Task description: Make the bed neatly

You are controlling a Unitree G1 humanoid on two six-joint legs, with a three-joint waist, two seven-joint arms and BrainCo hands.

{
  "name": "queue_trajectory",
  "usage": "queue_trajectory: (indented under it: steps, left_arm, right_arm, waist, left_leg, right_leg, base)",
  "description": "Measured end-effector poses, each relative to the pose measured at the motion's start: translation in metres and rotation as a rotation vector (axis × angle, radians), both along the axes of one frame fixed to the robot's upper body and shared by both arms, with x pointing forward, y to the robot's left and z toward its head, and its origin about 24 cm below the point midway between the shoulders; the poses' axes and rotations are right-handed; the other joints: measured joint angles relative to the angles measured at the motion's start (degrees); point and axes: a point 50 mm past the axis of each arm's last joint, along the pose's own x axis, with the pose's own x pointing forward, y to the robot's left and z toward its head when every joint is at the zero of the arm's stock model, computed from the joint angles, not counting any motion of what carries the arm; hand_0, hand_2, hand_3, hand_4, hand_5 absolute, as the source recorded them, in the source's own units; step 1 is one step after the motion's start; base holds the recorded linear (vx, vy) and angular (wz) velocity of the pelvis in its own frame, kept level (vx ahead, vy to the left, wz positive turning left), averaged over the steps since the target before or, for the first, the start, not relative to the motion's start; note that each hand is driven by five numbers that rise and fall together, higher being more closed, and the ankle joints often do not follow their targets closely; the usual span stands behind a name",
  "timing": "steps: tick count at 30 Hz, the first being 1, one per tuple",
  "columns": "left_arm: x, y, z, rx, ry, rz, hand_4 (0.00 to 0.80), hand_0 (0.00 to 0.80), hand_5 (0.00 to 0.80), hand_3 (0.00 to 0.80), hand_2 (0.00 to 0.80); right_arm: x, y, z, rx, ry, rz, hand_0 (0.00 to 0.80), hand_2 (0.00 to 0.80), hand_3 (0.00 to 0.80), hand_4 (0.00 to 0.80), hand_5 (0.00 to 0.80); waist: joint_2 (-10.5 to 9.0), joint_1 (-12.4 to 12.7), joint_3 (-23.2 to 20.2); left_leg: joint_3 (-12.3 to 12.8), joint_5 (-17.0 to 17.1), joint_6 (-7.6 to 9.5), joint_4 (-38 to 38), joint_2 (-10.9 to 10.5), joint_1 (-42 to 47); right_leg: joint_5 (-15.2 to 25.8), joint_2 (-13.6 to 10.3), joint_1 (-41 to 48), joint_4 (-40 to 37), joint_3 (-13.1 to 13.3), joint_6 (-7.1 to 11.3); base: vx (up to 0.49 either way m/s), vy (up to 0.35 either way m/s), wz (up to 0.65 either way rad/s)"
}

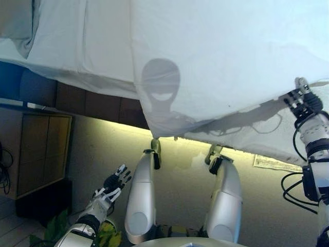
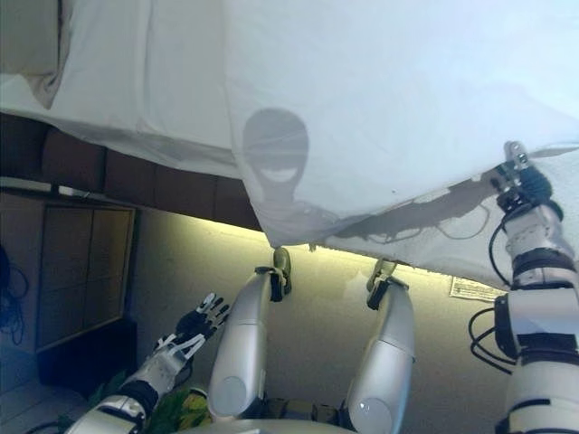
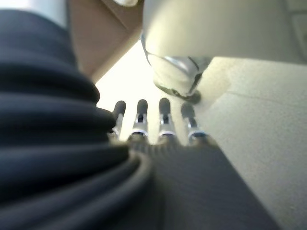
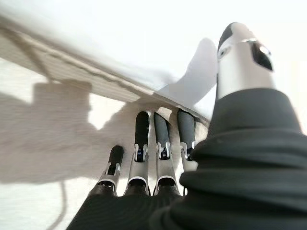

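Note:
A white duvet [image 1: 216, 56] covers the bed and hangs over its near edge [image 1: 169, 126]. My right hand [image 1: 304, 102] is at the duvet's edge on the right. In the right wrist view its fingers [image 4: 160, 139] lie straight under the edge and its thumb [image 4: 242, 57] is on top, not yet pinching the cloth [image 4: 199, 72]. The edge is lifted off the white mattress cover [image 1: 257, 136] there. My left hand [image 1: 115, 185] hangs low at the left, open and empty, away from the bed; its fingers [image 3: 163, 115] are straight.
A pillow [image 1: 15, 25] lies at the bed's far left. The dark bed base [image 1: 77, 98] shows under the duvet. A wooden cabinet [image 1: 41, 149] stands at the left, with green leaves [image 1: 51, 229] below it. A printed paper [image 1: 270, 162] shows at the right.

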Motion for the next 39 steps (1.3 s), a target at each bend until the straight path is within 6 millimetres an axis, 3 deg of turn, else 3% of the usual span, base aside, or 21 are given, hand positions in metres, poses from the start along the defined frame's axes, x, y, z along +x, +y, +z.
queue_trajectory:
  steps: [6,12,13,14,17,24,39]
  left_arm:
    - [-0.004,0.002,-0.002,0.002,0.009,0.004,0.000,0.000,0.000,0.000,0.000]
    - [-0.010,0.004,-0.004,-0.005,0.016,0.013,0.000,0.000,0.000,0.000,0.000]
    - [-0.011,0.004,-0.005,-0.005,0.017,0.014,0.000,0.000,0.000,0.000,0.000]
    - [-0.011,0.004,-0.005,-0.006,0.019,0.017,0.000,0.000,0.000,0.000,0.000]
    - [-0.012,0.005,-0.005,-0.008,0.022,0.020,0.000,0.000,0.000,0.000,0.000]
    - [-0.015,0.004,-0.006,-0.015,0.023,0.019,0.000,0.000,0.000,0.000,0.000]
    - [-0.017,0.009,-0.005,-0.007,0.013,0.042,0.000,0.000,0.000,0.000,0.000]
  right_arm:
    - [0.001,-0.004,0.023,-0.019,-0.056,-0.008,0.000,0.000,0.000,0.000,0.000]
    - [0.003,-0.002,0.029,-0.037,-0.066,0.010,0.000,0.000,0.000,0.000,0.000]
    - [0.003,-0.002,0.029,-0.043,-0.067,0.016,0.107,0.107,0.107,0.107,0.107]
    - [0.004,-0.002,0.029,-0.045,-0.070,0.022,0.800,0.800,0.800,0.800,0.800]
    - [0.004,-0.001,0.032,-0.066,-0.078,0.037,0.800,0.800,0.800,0.800,0.800]
    - [0.003,0.001,0.065,-0.175,-0.206,0.114,0.800,0.800,0.800,0.800,0.800]
    - [0.004,0.003,0.061,-0.186,-0.189,0.159,0.800,0.800,0.800,0.800,0.800]
  waist:
    - [-0.03,0.26,0.02]
    - [-0.03,0.18,0.02]
    - [-0.03,0.19,0.02]
    - [-0.03,0.15,0.02]
    - [-0.03,0.04,0.02]
    - [-0.03,0.14,0.02]
    - [-0.04,0.00,0.02]
  left_leg:
    - [0.47,-0.05,0.04,-1.16,0.01,3.19]
    - [0.86,-0.02,0.05,-2.03,0.01,4.32]
    - [0.87,-0.02,0.05,-2.07,0.00,4.33]
    - [0.87,-0.02,0.05,-2.10,-0.01,4.33]
    - [0.94,-0.02,0.05,-2.24,-0.02,4.35]
    - [1.22,0.02,-0.01,-2.89,-0.04,5.12]
    - [1.33,0.41,-0.31,-5.05,-0.04,10.12]
  right_leg:
    - [-0.09,-0.02,2.83,-0.76,-0.01,-0.06]
    - [-0.21,0.00,3.59,-1.20,0.08,0.14]
    - [-0.21,-0.01,3.59,-1.20,0.08,0.14]
    - [-0.22,-0.02,3.59,-1.20,0.08,0.15]
    - [-0.24,-0.04,3.54,-1.21,0.08,0.13]
    - [-0.47,-0.02,3.67,-0.96,0.32,-0.23]
    - [-0.52,0.14,8.67,-2.86,-0.21,0.12]
  base:
    - [0.051,-0.023,-0.01]
    - [0.013,-0.004,-0.01]
    - [0.000,0.000,0.00]
    - [0.000,0.000,0.00]
    - [0.000,0.000,0.00]
    - [0.000,0.000,0.00]
    - [-0.008,0.001,0.00]
